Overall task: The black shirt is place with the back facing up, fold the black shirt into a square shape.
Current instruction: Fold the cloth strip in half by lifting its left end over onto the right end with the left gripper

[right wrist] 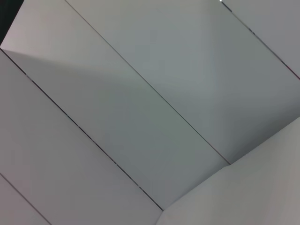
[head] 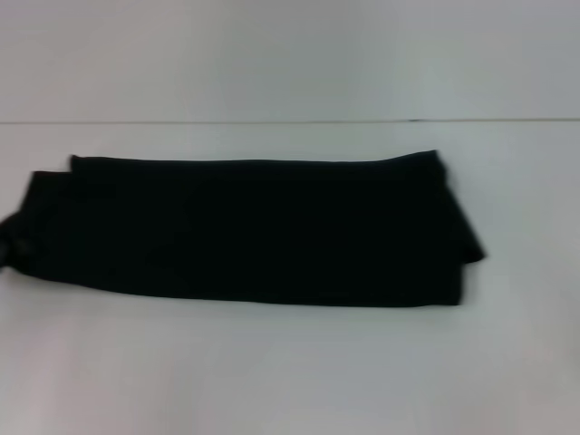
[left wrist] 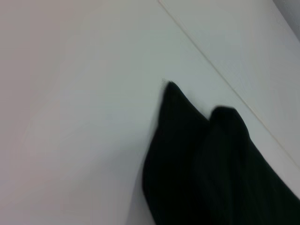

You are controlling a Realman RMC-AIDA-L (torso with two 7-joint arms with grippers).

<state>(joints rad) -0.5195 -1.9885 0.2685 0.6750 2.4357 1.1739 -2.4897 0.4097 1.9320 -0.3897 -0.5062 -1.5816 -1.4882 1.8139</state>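
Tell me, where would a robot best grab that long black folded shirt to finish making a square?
Probably at one short end of the black shirt, pinching its two corners from the side. It lies flat as a long strip on the white table, so carrying one end over the other should shorten it toward a square.

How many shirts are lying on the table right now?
1: the black shirt, folded into a long band across the middle of the white table. No second garment shows.

White table (head: 290, 372), thin seam near far edge; pale panelled wall (right wrist: 154, 70) w/ dark joints.
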